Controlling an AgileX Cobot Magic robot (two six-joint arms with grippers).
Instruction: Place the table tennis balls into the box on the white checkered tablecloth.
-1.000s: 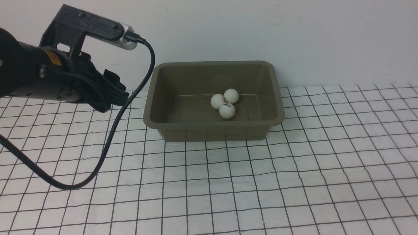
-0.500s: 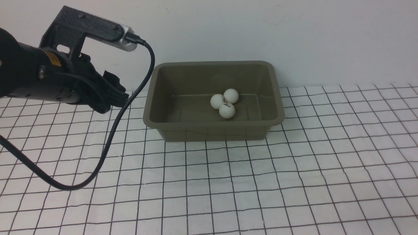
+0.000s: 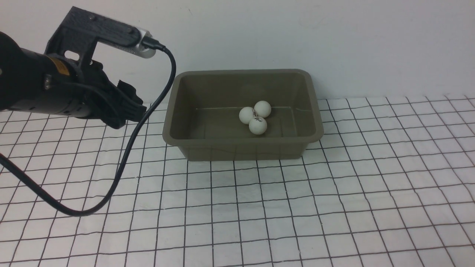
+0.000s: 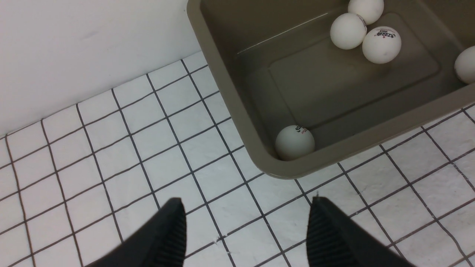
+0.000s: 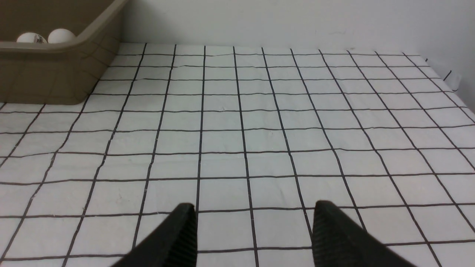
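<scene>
Five table tennis balls (image 4: 381, 44) are in the box (image 4: 230, 92) as far as I can count: three bunched in a clump mid-floor, one tucked into the near left corner (image 4: 295, 142), and one cut off at the frame edge of the left wrist view (image 4: 467, 65). None left on the white checkered tablecloth (image 3: 297, 207) that I can see, so I'd guess the job is basically done.

What could still go wrong? The left gripper (image 4: 246, 222) hangs empty with its jaws spread, just off the box's left side above the cloth. If that arm swings out carelessly, it or its dangling black cable (image 3: 122, 167) could clip the flared rim and shove the tub, since light plastic on loose cloth slides easily. The balls are light and smooth, so a jolt sends them rolling around, though the sloped walls should keep them in.

The right gripper (image 5: 252, 230) is also parted with nothing in it, over bare cloth well to the right of the box.

Textures: matte white balls with tiny printed logos, a smooth olive-grey tub with rounded corners, a slightly wrinkled cloth, ribbed black finger pads (image 4: 174, 230).
</scene>
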